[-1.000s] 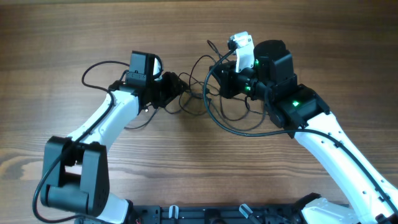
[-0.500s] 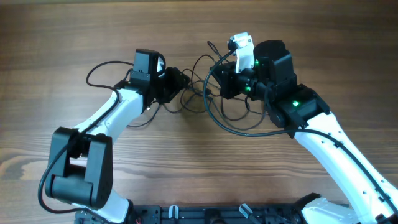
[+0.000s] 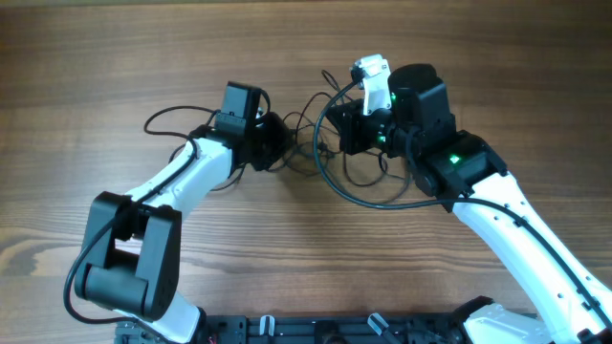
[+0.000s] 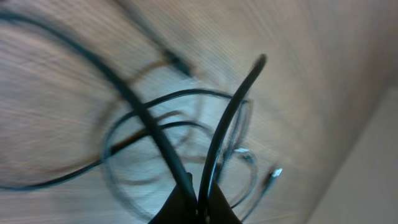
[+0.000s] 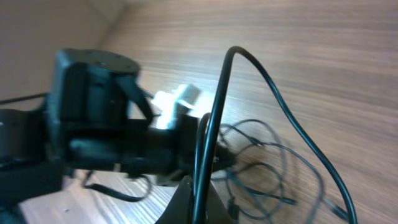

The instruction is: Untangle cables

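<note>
The cables (image 3: 308, 145) are thin black cords tangled between my two grippers on the wooden table (image 3: 306, 258). My left gripper (image 3: 274, 140) is shut on two cords that cross between its jaws (image 4: 198, 208). Small plugs (image 4: 275, 172) lie on the wood beyond them. My right gripper (image 3: 340, 129) is shut on one cord (image 5: 205, 149), which rises from the jaws and arcs away to the right. A wide loop (image 3: 368, 199) hangs below the right gripper. The loose tangle (image 5: 261, 163) lies just beyond it.
A thin cord loop (image 3: 172, 118) trails left of the left arm. The left arm's wrist (image 5: 93, 124) fills the left of the right wrist view, close to the right gripper. A white camera mount (image 3: 371, 78) sits on the right wrist.
My left gripper has moved right and slightly down, closer to the right gripper, bunching the tangle between them. The right arm has held still.
</note>
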Action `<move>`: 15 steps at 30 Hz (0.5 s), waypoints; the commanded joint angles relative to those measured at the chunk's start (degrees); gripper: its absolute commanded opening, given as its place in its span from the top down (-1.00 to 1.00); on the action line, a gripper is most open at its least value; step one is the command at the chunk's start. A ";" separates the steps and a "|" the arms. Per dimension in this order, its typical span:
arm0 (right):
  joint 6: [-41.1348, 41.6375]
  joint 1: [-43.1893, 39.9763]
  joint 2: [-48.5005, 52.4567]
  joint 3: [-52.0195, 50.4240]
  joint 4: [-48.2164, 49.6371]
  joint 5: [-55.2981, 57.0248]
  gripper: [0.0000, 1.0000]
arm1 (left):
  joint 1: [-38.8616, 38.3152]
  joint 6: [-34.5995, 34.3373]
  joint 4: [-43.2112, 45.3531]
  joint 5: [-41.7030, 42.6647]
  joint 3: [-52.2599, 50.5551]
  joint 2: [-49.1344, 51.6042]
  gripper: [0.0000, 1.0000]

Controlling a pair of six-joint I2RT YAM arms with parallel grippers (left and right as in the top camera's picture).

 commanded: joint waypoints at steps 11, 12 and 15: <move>14.19 -20.52 -1.03 1.03 -6.64 16.52 0.91 | 17.51 21.55 -19.69 -4.74 -0.02 0.74 0.92; 14.16 -22.91 -1.03 1.03 -7.56 16.52 0.91 | 18.82 22.43 -20.22 -4.74 -0.02 0.74 0.92; 14.14 -29.94 -1.03 1.03 -10.25 16.48 0.92 | 22.38 24.04 -21.22 -4.72 -0.02 0.74 0.92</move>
